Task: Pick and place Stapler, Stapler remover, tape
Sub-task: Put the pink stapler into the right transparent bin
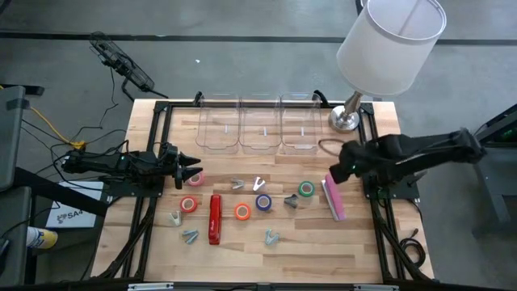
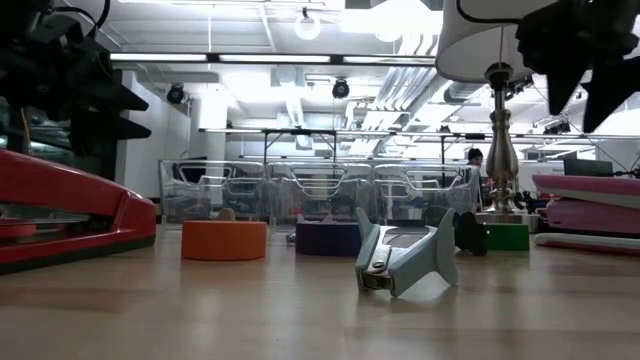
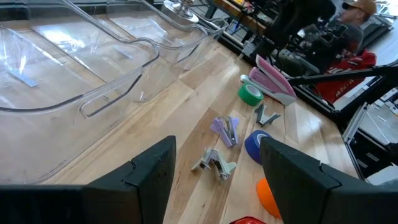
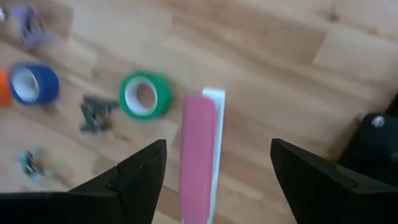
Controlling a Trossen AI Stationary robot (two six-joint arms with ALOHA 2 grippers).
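Note:
My left gripper [image 1: 191, 167] is open and hovers by the pink tape roll [image 1: 196, 178]. My right gripper [image 4: 217, 152] is open and hangs above the far end of the pink stapler [image 4: 199, 155], touching nothing. The pink stapler [image 1: 334, 199] lies flat near the table's right side. A red stapler [image 1: 215, 218] lies left of centre. The red tape [image 1: 189, 204] lies flat left of the red stapler, and the orange tape [image 1: 242, 212], blue tape [image 1: 263, 202] and green tape [image 1: 306, 190] lie flat between the two staplers. Several small metal stapler removers are scattered about, one of them [image 2: 405, 262] nearest in the low view.
Three clear plastic bins [image 1: 260, 125] stand in a row along the far edge. A lamp with a white shade [image 1: 392, 40] stands on its metal base [image 1: 346, 120] at the far right corner. A person [image 3: 348, 25] sits beyond the table.

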